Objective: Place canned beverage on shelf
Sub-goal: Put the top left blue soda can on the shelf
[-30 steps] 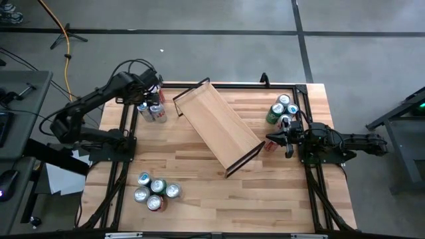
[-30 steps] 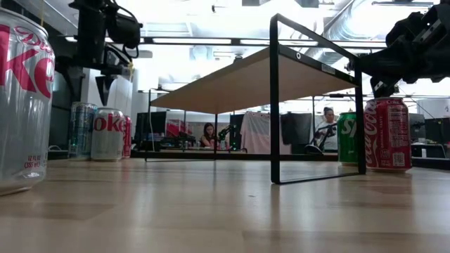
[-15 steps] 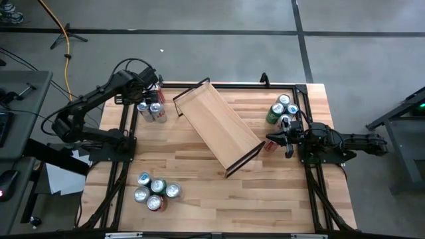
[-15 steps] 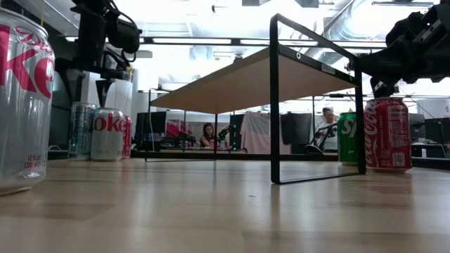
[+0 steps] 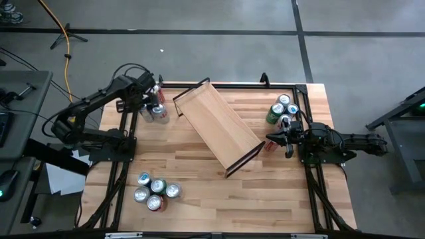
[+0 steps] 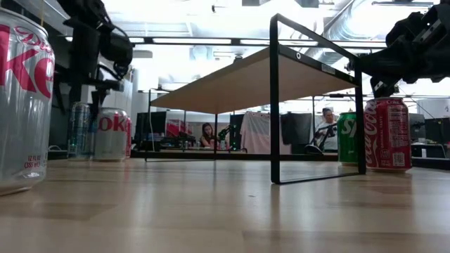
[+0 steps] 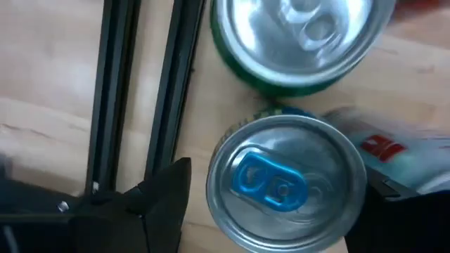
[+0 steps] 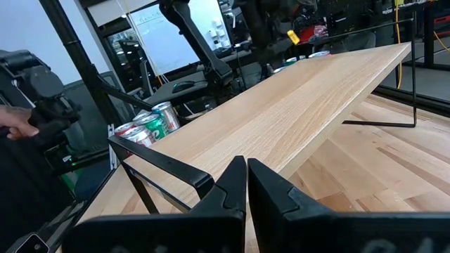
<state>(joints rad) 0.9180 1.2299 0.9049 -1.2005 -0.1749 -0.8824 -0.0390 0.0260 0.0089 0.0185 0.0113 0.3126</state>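
The shelf (image 5: 219,126) is a pale-wood plank on a thin black frame. It stands slantwise mid-table on its frame legs and also shows in the low view (image 6: 246,81). My left gripper (image 5: 147,99) is open above the far-left can cluster. Its fingers (image 7: 165,204) stand on either side of a silver-topped can with a blue tab (image 7: 285,183), with a gap showing. A green can (image 7: 295,42) stands beside it. My right gripper (image 5: 271,138) is shut and empty (image 8: 246,183) at the shelf's right end, above a red cola can (image 6: 387,133).
More cans stand at the far right (image 5: 284,109) and near left (image 5: 156,191); one near-left can looms in the low view (image 6: 21,105). Black frame rails (image 7: 140,91) run along the table's left edge beside my left gripper. People sit in the room beyond the table (image 6: 208,135).
My left gripper has come down over the far-left can cluster, so its fingers now stand around the blue-tabbed can.
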